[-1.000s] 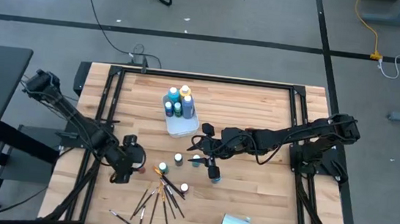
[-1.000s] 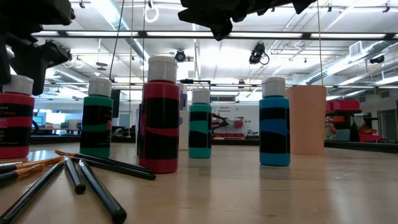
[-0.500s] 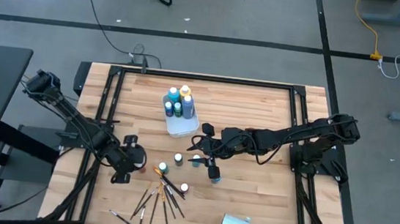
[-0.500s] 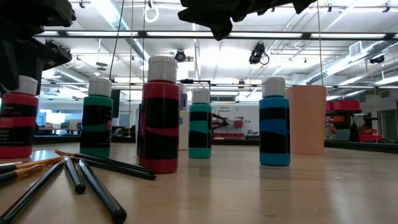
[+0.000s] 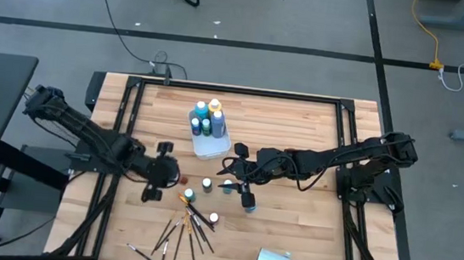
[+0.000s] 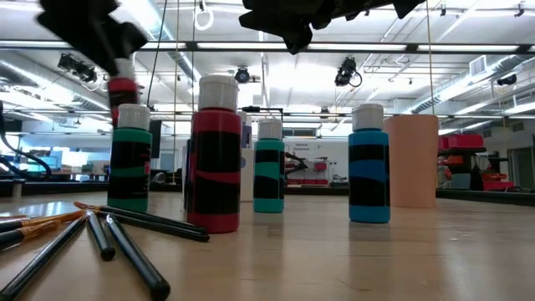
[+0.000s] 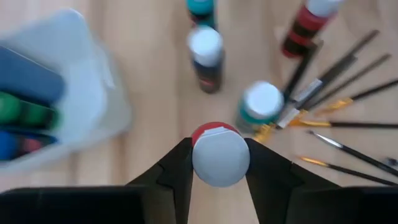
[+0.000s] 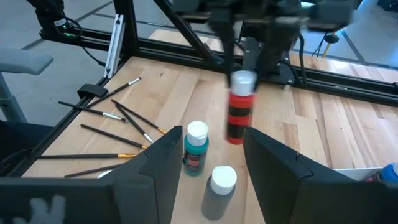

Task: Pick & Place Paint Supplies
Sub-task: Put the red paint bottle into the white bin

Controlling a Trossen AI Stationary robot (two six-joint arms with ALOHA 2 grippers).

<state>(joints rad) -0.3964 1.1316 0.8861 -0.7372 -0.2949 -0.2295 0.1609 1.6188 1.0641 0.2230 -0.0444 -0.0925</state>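
- My left gripper (image 7: 214, 163) is clamped on a red paint bottle (image 7: 214, 155), fingers on either side of the white cap; the bottle is off the table (image 5: 291, 230), toward its left edge.
- Small rigid plastic bottle, looks light. The smooth label is probably a bit slick, so I'd take it on the body below the cap, not on the cap itself.
- It looks tilted in the low view, though motion blur makes that hard to judge. I'd hold it steady so it doesn't swing out.
- The clear bin (image 5: 211, 145) near the table's far edge already holds several bottles (image 5: 206, 119). I judge that's the drop spot.
- My right gripper (image 8: 208, 158) hangs with jaws apart over the table's middle, above a grey-looking bottle (image 8: 219, 190) and beside a teal bottle (image 8: 194, 148). It holds nothing.
- The brushes (image 5: 188, 228) lie fanned near the front edge. They're thin, light and stiff and will roll, so I'd pinch one mid-shaft.
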